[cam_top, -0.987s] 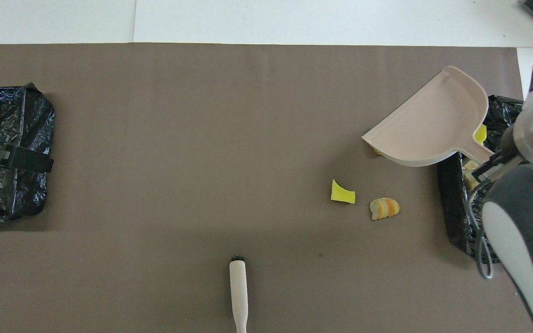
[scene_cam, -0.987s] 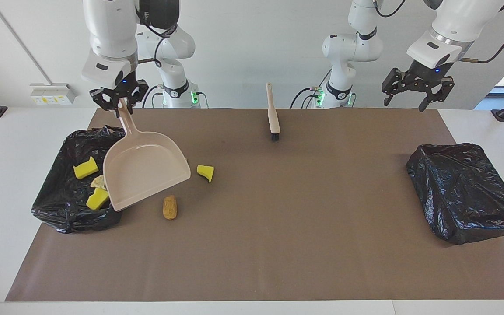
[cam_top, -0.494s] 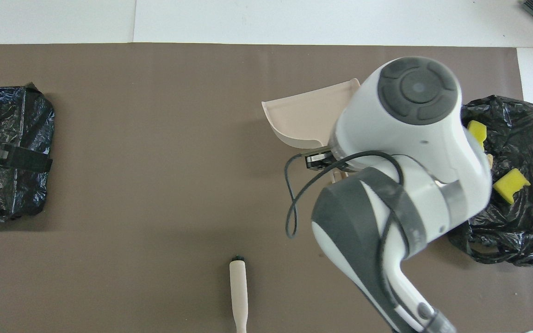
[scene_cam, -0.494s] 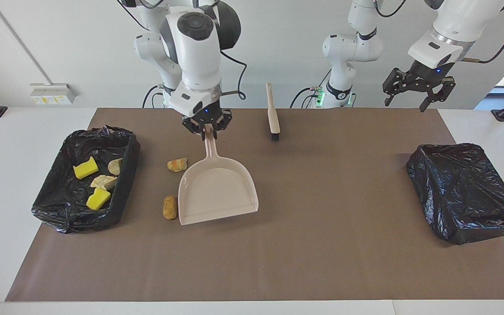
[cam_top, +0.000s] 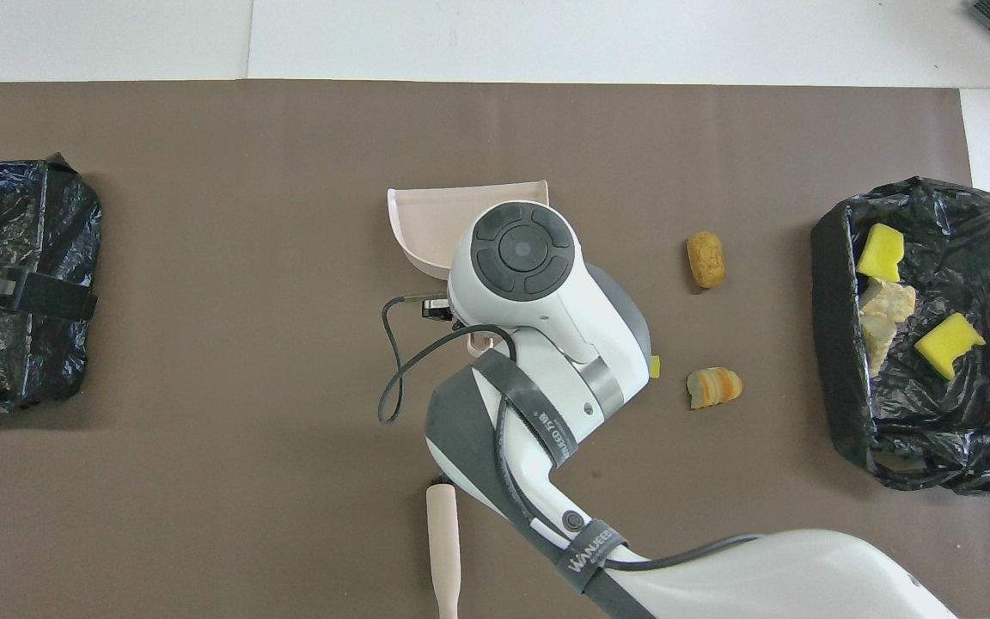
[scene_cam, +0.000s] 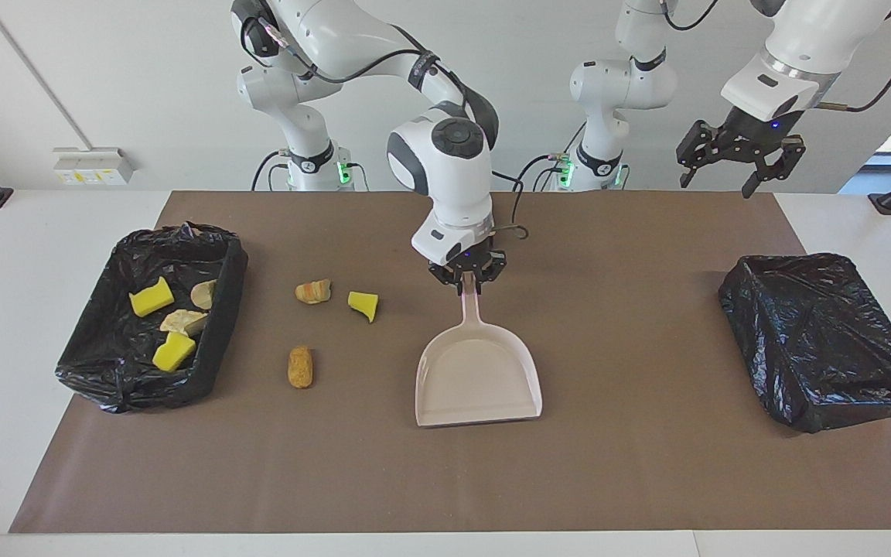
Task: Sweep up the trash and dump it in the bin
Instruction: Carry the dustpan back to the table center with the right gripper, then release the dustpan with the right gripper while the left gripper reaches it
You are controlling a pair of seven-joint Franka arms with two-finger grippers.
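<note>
My right gripper (scene_cam: 467, 285) is shut on the handle of the beige dustpan (scene_cam: 478, 379), which is held over the middle of the brown mat with its mouth away from the robots. Three trash pieces lie loose between the dustpan and the bin (scene_cam: 105, 340): a striped bread piece (scene_cam: 312, 291), a yellow sponge chunk (scene_cam: 363, 305) and a brown bread piece (scene_cam: 300, 366). Inside the bin are two yellow sponges (scene_cam: 151, 297) and pale bread pieces (scene_cam: 182, 321). My left gripper (scene_cam: 716, 182) hangs open and holds nothing, over the left arm's end.
A second black-lined bin (scene_cam: 824, 340) sits at the left arm's end of the mat. The beige hand brush (cam_top: 443, 550) lies near the robots' edge at the middle; my right arm hides it in the facing view.
My right arm has carried the dustpan from over the bin at its end to the middle of the mat and still holds it up. The left arm has not moved.
</note>
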